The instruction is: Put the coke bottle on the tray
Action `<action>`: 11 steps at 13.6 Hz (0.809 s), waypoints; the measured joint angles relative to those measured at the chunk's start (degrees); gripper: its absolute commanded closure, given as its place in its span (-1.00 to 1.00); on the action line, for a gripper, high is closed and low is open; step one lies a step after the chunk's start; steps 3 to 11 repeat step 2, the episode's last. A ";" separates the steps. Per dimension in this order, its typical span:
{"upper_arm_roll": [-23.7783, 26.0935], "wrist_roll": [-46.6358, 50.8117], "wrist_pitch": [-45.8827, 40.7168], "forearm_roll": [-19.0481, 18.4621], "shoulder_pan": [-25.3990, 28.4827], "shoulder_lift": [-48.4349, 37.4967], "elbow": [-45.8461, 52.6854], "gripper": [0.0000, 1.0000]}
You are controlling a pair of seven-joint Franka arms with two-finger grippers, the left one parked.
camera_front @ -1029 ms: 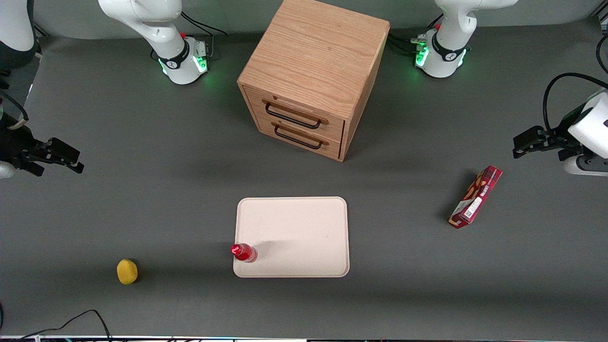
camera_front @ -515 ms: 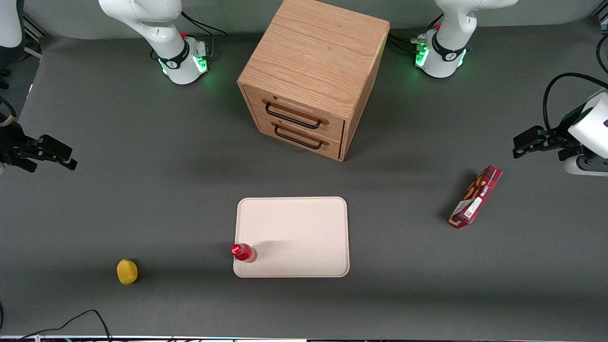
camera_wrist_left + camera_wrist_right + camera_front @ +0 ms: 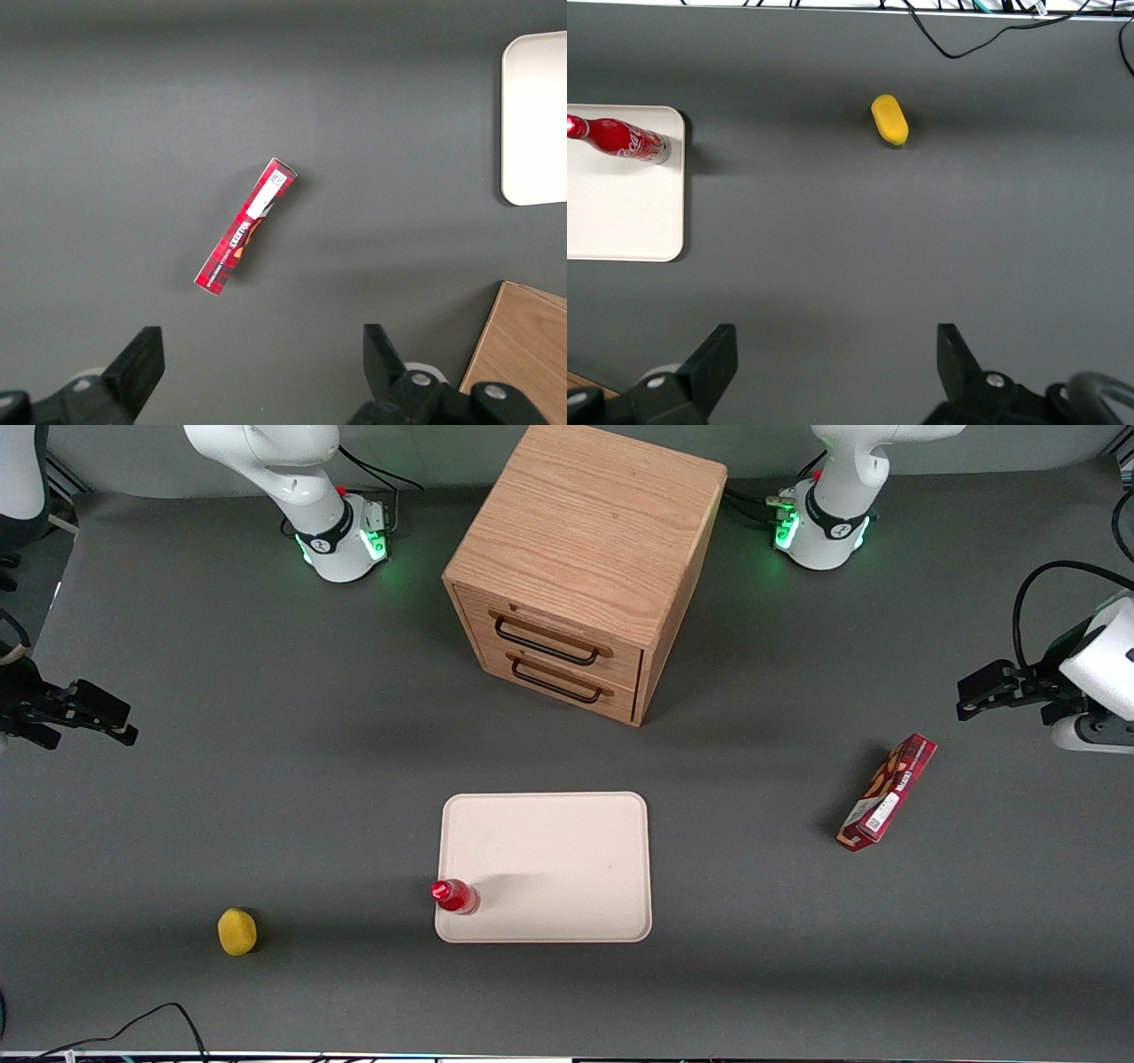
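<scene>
The coke bottle (image 3: 456,896) (image 3: 622,140), small, red and glossy with a red cap, stands upright on the pale pinkish-beige tray (image 3: 567,850) (image 3: 620,212), in the tray's corner nearest the front camera toward the working arm's end. My gripper (image 3: 111,722) (image 3: 837,341) is open with nothing between its fingers. It hangs above bare table at the working arm's end, well away from the tray and bottle.
A yellow lemon-like object (image 3: 237,931) (image 3: 889,119) lies on the table toward the working arm's end, near the front edge. A wooden two-drawer cabinet (image 3: 585,567) stands farther from the camera than the tray. A long red snack box (image 3: 887,792) (image 3: 245,227) lies toward the parked arm's end.
My gripper has drawn back only slightly toward the working arm's end of the table, a little farther from the tray. The bottle and tray have not moved.
</scene>
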 measured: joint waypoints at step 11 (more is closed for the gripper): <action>0.08 0.00 -0.01 -0.01 0.00 0.19 0.00 -1.00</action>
